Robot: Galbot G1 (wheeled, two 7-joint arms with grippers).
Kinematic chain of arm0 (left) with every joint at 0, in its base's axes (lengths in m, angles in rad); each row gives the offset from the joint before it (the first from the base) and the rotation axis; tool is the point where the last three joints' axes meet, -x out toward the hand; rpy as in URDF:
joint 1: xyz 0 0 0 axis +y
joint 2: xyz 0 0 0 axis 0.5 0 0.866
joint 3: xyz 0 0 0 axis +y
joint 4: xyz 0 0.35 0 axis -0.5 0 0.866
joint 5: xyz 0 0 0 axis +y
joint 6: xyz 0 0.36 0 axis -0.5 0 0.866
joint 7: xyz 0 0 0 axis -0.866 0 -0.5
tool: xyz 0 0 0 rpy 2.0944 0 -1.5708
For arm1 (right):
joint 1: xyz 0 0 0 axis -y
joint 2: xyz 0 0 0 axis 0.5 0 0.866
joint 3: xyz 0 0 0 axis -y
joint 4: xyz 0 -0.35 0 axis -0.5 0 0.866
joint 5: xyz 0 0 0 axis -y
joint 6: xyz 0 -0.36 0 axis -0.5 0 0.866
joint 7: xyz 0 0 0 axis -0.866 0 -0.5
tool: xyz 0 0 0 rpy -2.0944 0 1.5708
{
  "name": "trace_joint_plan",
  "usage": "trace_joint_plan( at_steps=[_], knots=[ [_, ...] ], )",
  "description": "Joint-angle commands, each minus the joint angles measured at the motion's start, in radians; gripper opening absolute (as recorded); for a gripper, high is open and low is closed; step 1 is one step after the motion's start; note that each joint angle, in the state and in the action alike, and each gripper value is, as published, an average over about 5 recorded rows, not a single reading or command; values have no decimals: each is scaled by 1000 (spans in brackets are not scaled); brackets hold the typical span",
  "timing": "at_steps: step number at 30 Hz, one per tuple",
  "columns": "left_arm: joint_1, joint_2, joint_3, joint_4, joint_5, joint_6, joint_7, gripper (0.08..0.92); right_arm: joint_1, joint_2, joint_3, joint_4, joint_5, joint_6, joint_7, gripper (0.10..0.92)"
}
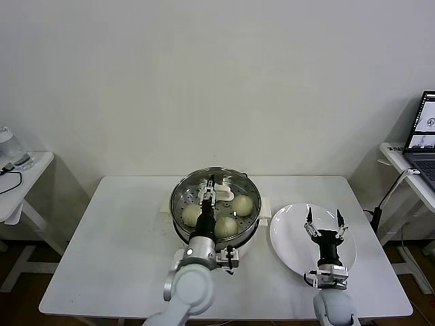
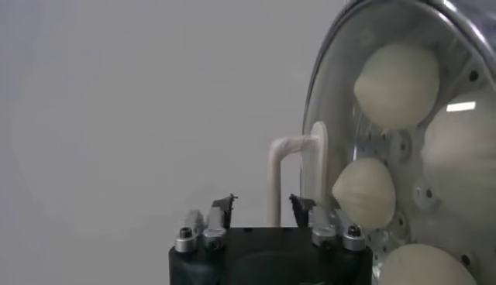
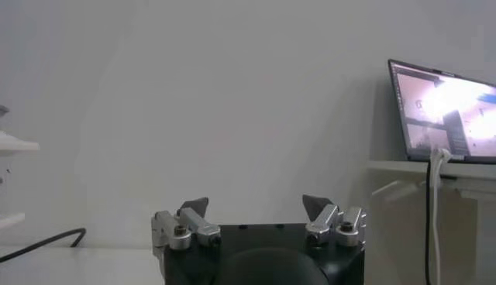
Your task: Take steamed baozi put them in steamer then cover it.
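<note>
The steamer (image 1: 178,197) stands mid-table with the glass cover (image 1: 234,185) lying on it. Three steamed baozi (image 1: 242,204) show through the glass in the head view; the left wrist view shows four (image 2: 397,84). My left gripper (image 1: 209,185) hovers over the cover, fingers open on either side of the cream-white handle (image 2: 291,155), not clamping it (image 2: 263,203). My right gripper (image 1: 323,219) is open and empty above the white plate (image 1: 285,238), and it also shows in the right wrist view (image 3: 256,207).
The white table (image 1: 115,238) carries the steamer and plate. A laptop (image 1: 425,132) sits on a side table at the right, with a cable hanging down. Another small table (image 1: 20,173) with a device stands at the left.
</note>
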Motion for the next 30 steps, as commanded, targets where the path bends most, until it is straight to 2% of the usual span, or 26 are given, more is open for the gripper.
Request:
trace_joint_plan(
  at_steps=[1, 4, 6, 9, 10, 12, 17, 24, 30],
  knots=[
    [89, 169, -50, -311, -214, 1, -12, 754, -10, -5, -4, 22, 11, -15, -2, 823],
    [124, 227, -137, -386, -442, -3, -89, 808, -24, -18, -22, 46, 38, -54, 7, 823],
    [142, 243, -223, -392, -690, -28, -222, 818, -33, -30, -43, 67, 72, -90, 21, 823],
    [160, 225, -362, -337, -1094, -111, -479, 822, -53, -43, -62, 106, 132, -141, 14, 823],
    [169, 218, -406, -311, -1187, -152, -537, 822, -59, -44, -64, 118, 150, -149, 7, 823],
    [198, 210, -491, -248, -1321, -257, -588, 823, -69, -45, -65, 135, 175, -159, 0, 823],
    [287, 205, -628, -95, -1501, -501, -506, 823, -90, -51, -79, 170, 222, -191, 6, 823],
    [345, 174, -649, 41, -1536, -649, -360, 823, -114, -38, -87, 192, 263, -241, 11, 823],
    [358, 148, -647, 74, -1531, -685, -335, 823, -145, -41, -82, 207, 265, -216, 13, 823]
  ],
)
